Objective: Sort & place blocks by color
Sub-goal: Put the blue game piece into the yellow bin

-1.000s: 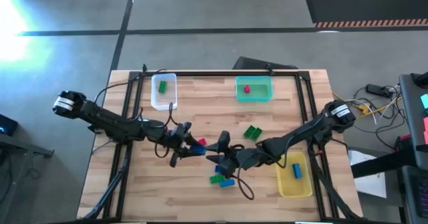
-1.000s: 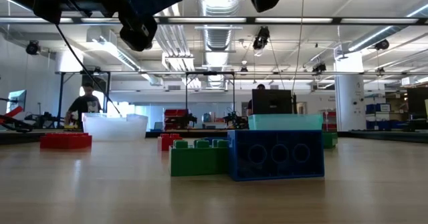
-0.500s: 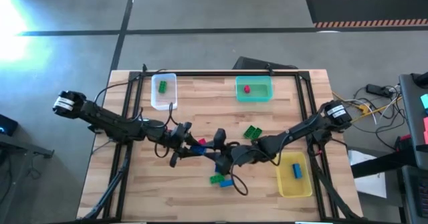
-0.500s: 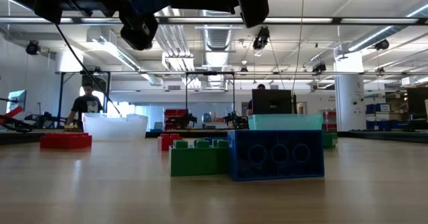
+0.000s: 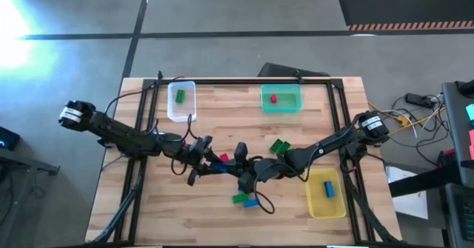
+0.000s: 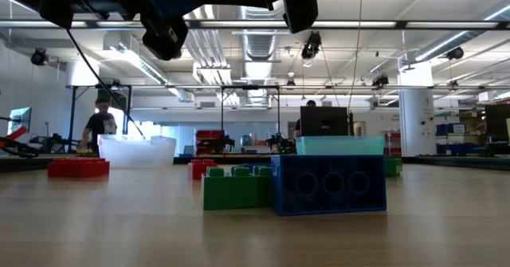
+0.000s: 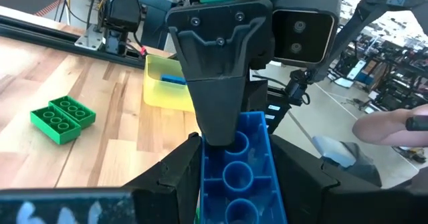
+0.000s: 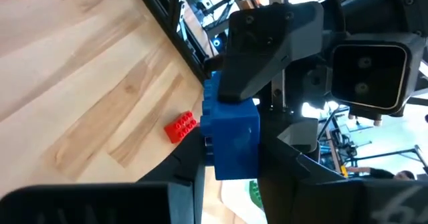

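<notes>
A blue block (image 7: 235,162) hangs above mid-tabletop (image 5: 222,107), clamped at once between the fingers of the left tool (image 5: 209,161) and of the right tool (image 5: 238,164), which meet tip to tip. Under them a red block (image 8: 180,126) lies on the wood. Toward the near edge a green block (image 6: 237,189) touches another blue block (image 6: 328,184). Two green blocks (image 5: 279,146) lie just right of centre. The far clear bin (image 5: 181,112) holds a green block, the teal bin (image 5: 282,108) a red one, the near-right yellow bin (image 5: 324,203) a blue one.
</notes>
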